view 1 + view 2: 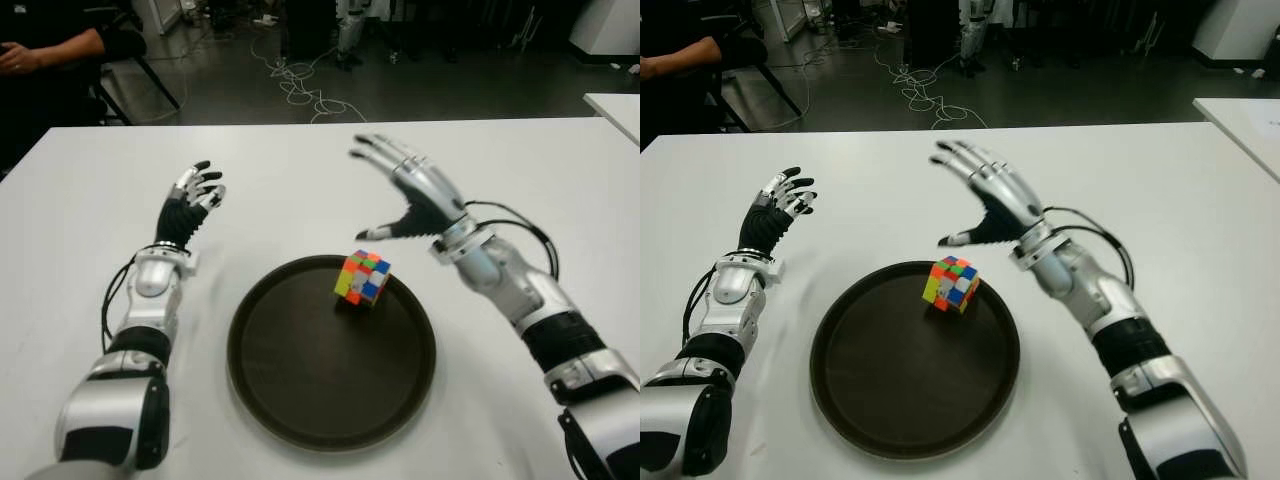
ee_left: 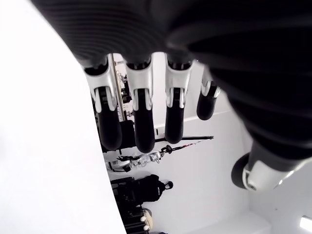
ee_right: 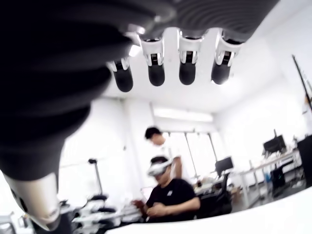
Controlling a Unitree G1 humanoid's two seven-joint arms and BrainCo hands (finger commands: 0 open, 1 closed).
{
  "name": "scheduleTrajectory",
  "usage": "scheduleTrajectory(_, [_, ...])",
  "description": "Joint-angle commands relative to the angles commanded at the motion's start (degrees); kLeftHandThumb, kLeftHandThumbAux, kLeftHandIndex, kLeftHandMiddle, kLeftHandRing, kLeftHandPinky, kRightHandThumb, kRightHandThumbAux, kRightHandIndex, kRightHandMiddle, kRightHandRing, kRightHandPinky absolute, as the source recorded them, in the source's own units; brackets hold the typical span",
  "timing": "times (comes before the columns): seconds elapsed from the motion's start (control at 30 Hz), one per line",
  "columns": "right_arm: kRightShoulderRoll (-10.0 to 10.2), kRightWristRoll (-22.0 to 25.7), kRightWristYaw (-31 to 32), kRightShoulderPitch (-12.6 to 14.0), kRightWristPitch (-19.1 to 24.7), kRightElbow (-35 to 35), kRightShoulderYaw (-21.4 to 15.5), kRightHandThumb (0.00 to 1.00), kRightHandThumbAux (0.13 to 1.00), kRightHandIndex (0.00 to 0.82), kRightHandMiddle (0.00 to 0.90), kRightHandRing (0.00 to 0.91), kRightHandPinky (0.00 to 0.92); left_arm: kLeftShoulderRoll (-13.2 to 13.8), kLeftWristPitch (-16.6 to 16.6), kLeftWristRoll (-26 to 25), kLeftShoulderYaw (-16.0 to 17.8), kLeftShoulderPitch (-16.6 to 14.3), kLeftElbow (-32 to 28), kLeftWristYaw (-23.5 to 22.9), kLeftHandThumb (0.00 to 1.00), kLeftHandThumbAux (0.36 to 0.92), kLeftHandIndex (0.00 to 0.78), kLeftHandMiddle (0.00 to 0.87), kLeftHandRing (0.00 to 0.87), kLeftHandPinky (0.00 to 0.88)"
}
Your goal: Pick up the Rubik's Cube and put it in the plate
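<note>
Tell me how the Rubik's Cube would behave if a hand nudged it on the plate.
The Rubik's Cube looks rigid and boxy, so it would probably slide, not roll. It sits near the plate's far rim, which may stop it. Both hands are open, clear of it.

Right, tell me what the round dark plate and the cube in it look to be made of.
Round dark brown plate: likely moulded plastic, matte with a faint sheen along its raised rim; coated metal is possible. Multicoloured Rubik's Cube: looks like hard plastic, with bright flat colour tiles on each face. It lies near the plate's far rim.
</note>
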Motion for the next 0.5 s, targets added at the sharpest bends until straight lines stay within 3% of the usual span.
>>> scheduleTrajectory(0.5, [-0.1, 0.3, -6.2, -10.3, 4.7, 25.3, 0.2, 0.000, 0.648, 0.000, 0.000, 0.000, 0.000, 0.3, 0.4, 0.4, -0.2, -0.1, 0.2, 0.3, 0.052, 0.543, 0.141, 0.231, 0.244, 0.286])
